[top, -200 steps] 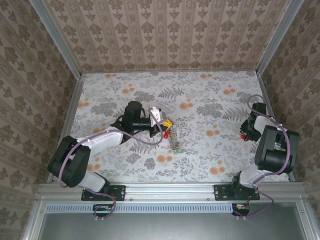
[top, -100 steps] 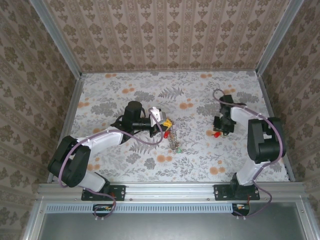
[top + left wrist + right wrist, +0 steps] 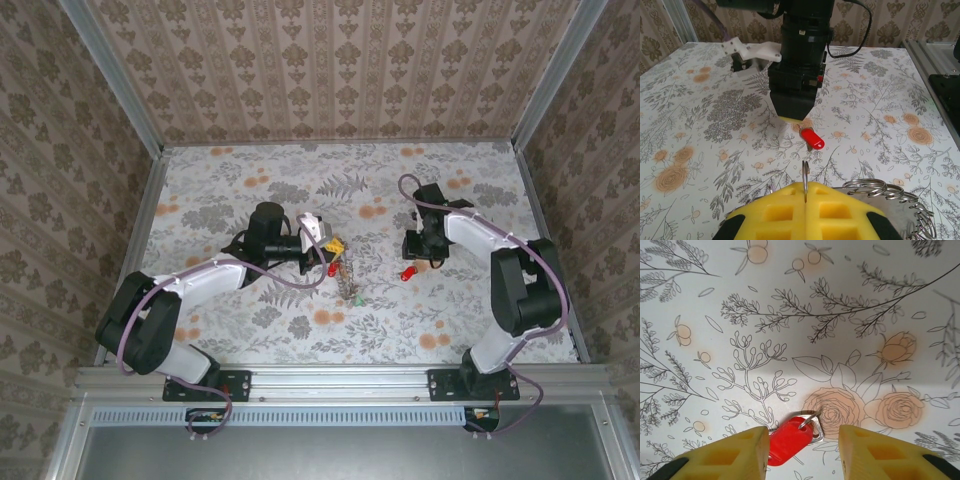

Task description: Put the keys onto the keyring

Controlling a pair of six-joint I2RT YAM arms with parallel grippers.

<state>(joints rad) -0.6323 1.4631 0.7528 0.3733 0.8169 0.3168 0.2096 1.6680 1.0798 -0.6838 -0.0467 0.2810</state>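
Note:
My left gripper (image 3: 337, 244) (image 3: 805, 186) is shut on the thin silvery keyring (image 3: 805, 175), which stands edge-on between its yellow pads. Several keys (image 3: 350, 282) hang bunched on the ring below it, and their small split rings (image 3: 875, 188) show as coils at the right. One red-headed key (image 3: 790, 440) (image 3: 408, 272) (image 3: 812, 139) lies flat on the floral table. My right gripper (image 3: 802, 432) (image 3: 413, 254) hovers just over it, open. The red head sits between the yellow fingers, close against the left finger (image 3: 740, 452).
The patterned table top (image 3: 250, 180) is walled on three sides. The right arm's black wrist (image 3: 800, 60) hangs a short way in front of the left gripper. The metal frame rail (image 3: 935, 60) runs along the right edge.
The right arm swung from the table's right edge toward the centre with the red key. Its jaws have widened and the key now lies on the table. The left arm has not moved.

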